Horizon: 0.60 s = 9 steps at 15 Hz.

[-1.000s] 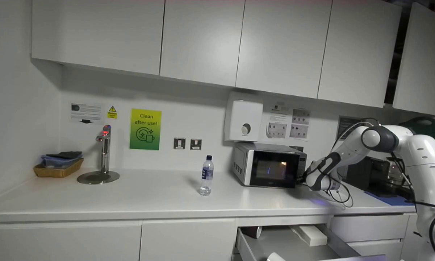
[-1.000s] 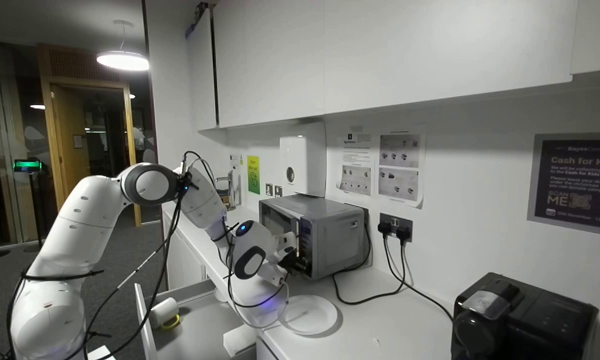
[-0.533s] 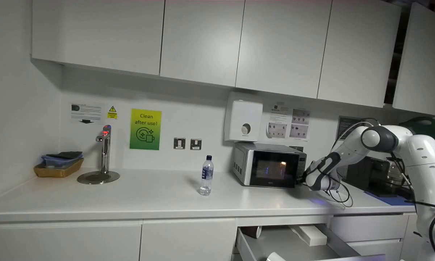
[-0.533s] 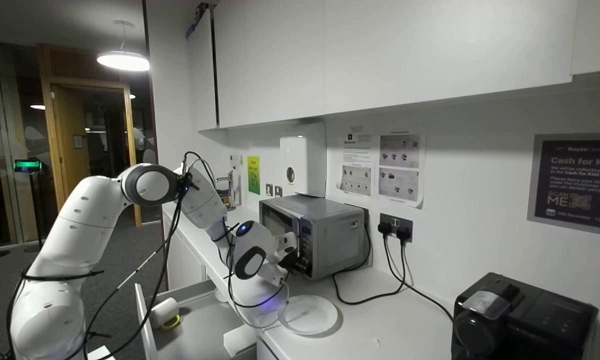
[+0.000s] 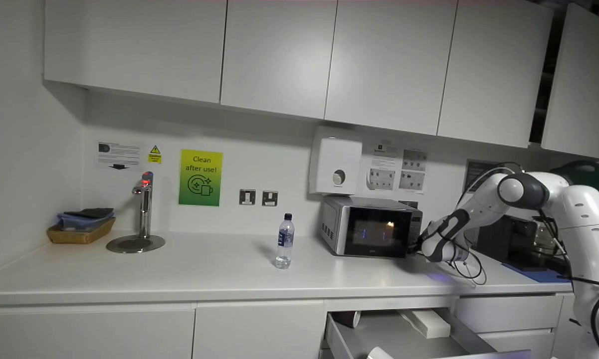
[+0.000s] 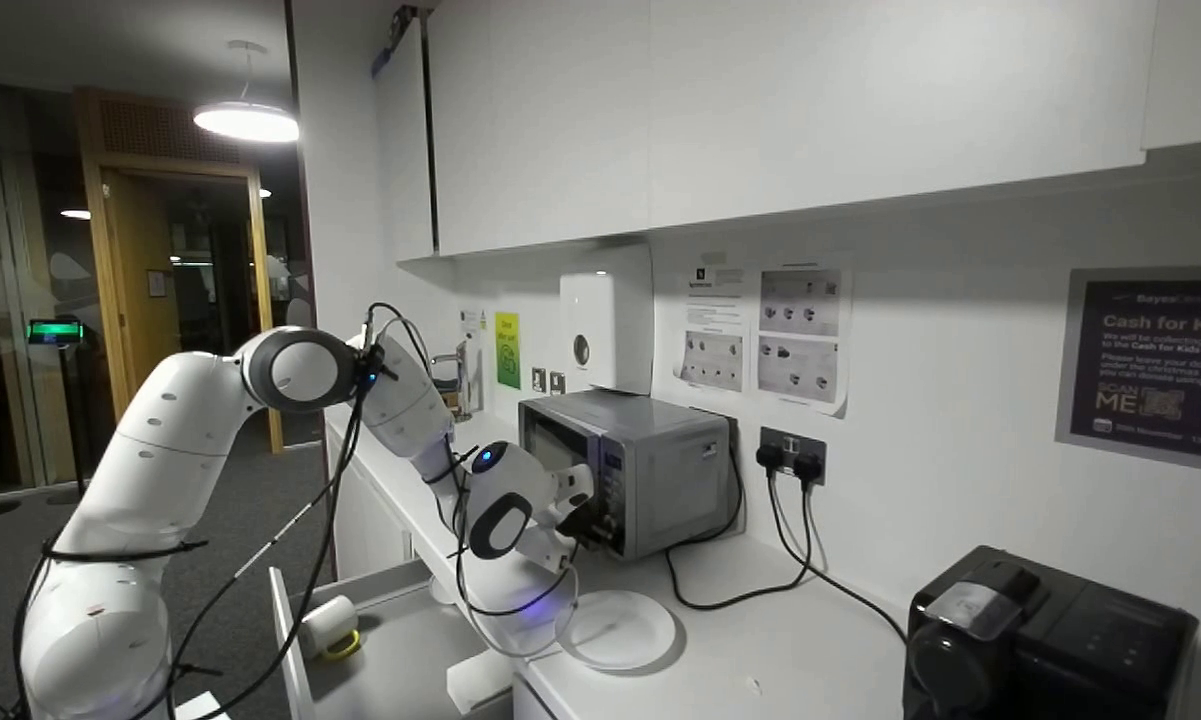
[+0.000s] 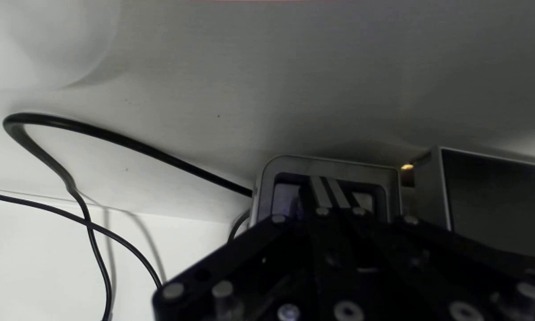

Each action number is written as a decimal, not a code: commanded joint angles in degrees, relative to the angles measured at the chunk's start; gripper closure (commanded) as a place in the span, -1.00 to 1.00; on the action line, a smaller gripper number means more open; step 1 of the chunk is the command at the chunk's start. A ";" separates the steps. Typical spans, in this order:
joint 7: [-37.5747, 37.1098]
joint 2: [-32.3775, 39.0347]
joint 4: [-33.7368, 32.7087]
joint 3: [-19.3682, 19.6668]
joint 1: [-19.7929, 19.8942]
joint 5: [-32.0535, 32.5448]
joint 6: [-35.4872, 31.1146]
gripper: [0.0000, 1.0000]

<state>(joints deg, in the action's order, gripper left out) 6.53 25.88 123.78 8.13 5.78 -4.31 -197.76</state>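
In an exterior view, left to right on the countertop: tap, bottle, microwave. Drawer: below, lower right of frame. In an exterior view, plate: lower centre, nearer the camera than the microwave.

The microwave is smooth, satin grey and metal by its look, with a glossy dark window, while the gripper is matt black with small shiny metal pins. The arm looks like smooth white plastic with a soft gloss, and the plate is smooth. The tap is polished metal, the bottle clear glossy plastic, the counter smooth with a dull sheen, and the door wood.
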 commanded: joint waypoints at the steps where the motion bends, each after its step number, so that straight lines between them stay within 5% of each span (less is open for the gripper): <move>1: -0.13 -0.36 -1.33 0.57 0.14 2.49 -0.36 1.00; 9: -0.25 -2.77 0.78 0.21 0.68 4.09 1.29 1.00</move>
<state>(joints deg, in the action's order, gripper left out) 6.55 25.62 124.06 8.41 5.97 -2.23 -197.69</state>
